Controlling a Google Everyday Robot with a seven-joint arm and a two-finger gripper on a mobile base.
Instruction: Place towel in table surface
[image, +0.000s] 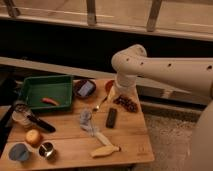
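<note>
A small grey crumpled towel (86, 120) lies on the wooden table (127, 142), near its middle. My white arm comes in from the right and bends down over the table's far right corner. The gripper (115, 94) hangs at its end, well above the table's back edge. It is behind and to the right of the towel and clearly apart from it. I see nothing held in the gripper.
A green tray (35, 85) with a carrot (49, 101) stands at the back left, next to a dark bowl (85, 88). A dark red cluster (127, 103), a black bar (111, 117), a spoon (98, 105), a banana (105, 150), an orange (33, 136) and two cups (19, 151) lie around.
</note>
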